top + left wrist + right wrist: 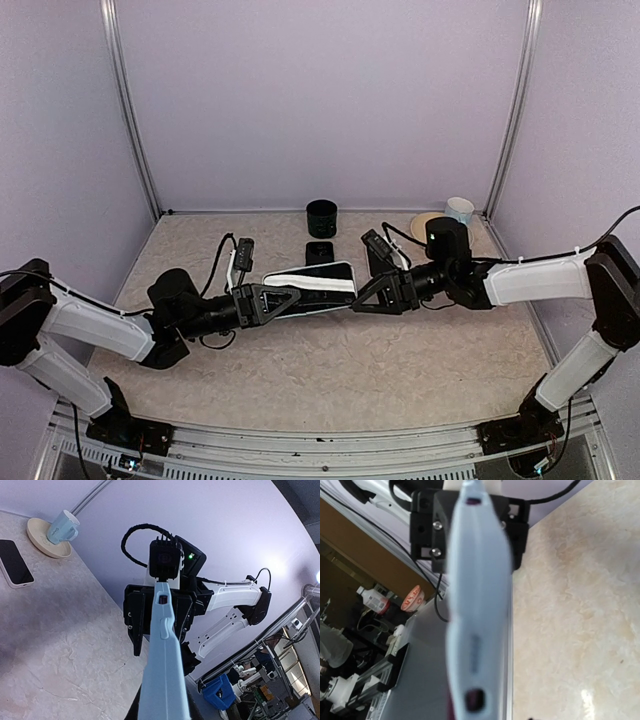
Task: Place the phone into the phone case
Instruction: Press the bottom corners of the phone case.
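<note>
The light blue phone case (318,284) hangs above the middle of the table, edge-on in both wrist views (162,670) (477,605). My left gripper (288,297) is shut on its left end. My right gripper (357,297) has its jaws on either side of the case's right end, with nothing showing that they press on it; the left wrist view shows them flanking that far end (162,642). The phone (320,252) lies flat on the table behind the case, dark screen up with a pale edge (14,562). The right wrist view is blurred.
A black cup (322,215) stands at the back centre. At the back right is a beige saucer (425,225) (42,540) with a pale blue mug (459,208) (62,526). Purple walls and metal posts (130,110) enclose the table.
</note>
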Controlling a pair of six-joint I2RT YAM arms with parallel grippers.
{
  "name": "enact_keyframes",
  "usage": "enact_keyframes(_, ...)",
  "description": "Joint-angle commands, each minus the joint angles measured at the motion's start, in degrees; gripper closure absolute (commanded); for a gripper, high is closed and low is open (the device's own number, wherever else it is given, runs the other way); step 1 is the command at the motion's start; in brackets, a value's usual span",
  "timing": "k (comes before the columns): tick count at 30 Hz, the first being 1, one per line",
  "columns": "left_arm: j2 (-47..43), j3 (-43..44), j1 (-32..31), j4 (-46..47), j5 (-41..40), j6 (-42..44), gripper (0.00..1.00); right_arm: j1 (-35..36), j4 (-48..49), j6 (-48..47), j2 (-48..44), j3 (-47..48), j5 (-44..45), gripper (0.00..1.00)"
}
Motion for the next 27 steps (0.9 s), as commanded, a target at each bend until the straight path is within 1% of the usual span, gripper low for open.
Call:
enact_keyframes(1, 0.40, 0.70, 0.37, 6.45, 0.73, -0.42, 1.00, 0.90, 1.69, 0.50, 1.00, 1.98, -1.68, 0.64)
enact_keyframes(3, 0.53, 0.53, 0.32, 6.47, 0.70, -0.46, 1.00, 1.01, 1.90, 0.62, 1.01, 2.14, -1.87, 0.65)
enact_keyframes(5, 0.47, 0.30, 0.32, 6.52, 0.64, -0.43, 1.00, 1.23, 2.16, 0.72, 1.10, 2.22, -2.08, 0.70)
enact_keyframes(9, 0.58, 0.06, 0.33, 6.72, 0.31, -0.62, 1.00, 1.58, 2.21, 0.69, 1.60, 2.57, -2.19, 0.85)
enact_keyframes(12, 0.64, -0.07, 0.33, 6.69, 0.16, -0.71, 1.00, 1.87, 1.99, 0.90, 2.27, 3.05, -2.45, 0.98)
enact_keyframes(13, 0.71, -0.03, 0.40, 6.65, 0.12, -0.68, 1.00, 1.94, 1.74, 0.87, 2.50, 3.17, -2.41, 1.00)
enact_keyframes(15, 0.73, -0.15, 0.40, 6.49, -0.04, -0.70, 0.99, 1.99, 1.22, 0.85, 2.46, 3.54, -2.01, 1.00)
enact_keyframes(17, 0.65, -0.17, 0.57, 5.94, -0.28, -0.60, 0.91, 1.96, -0.94, -0.35, 1.91, 4.04, -0.68, 1.00)
enact_keyframes(19, 0.64, -0.14, 0.66, 4.77, -0.77, -0.51, 0.89, 1.97, -4.47, -3.09, 1.07, 4.95, 2.20, 1.00)
enact_keyframes(20, 0.58, -0.03, 0.74, 3.73, -1.23, -0.34, 0.91, 1.97, -7.71, -4.67, 0.45, 5.61, 4.27, 1.00)
enact_keyframes(21, 0.44, 0.05, 0.75, 2.43, -1.90, -0.04, 0.97, 1.94, -10.23, -6.25, 0.02, 6.16, 5.31, 1.00)
enact_keyframes(22, 0.31, 0.22, 0.76, 1.17, -2.39, 0.23, 1.00, 1.98, -12.03, -7.29, -0.33, 6.58, 6.86, 1.00)
enact_keyframes(25, -0.21, 0.31, 0.76, -1.81, -3.89, 1.43, 1.00, 1.91, -15.89, -9.30, -1.59, 7.50, 8.75, 1.00)
enact_keyframes(27, -0.47, 0.27, 0.88, -3.15, -4.52, 2.01, 1.00, 1.91, -15.98, -9.78, -2.52, 7.13, 6.85, 1.00)
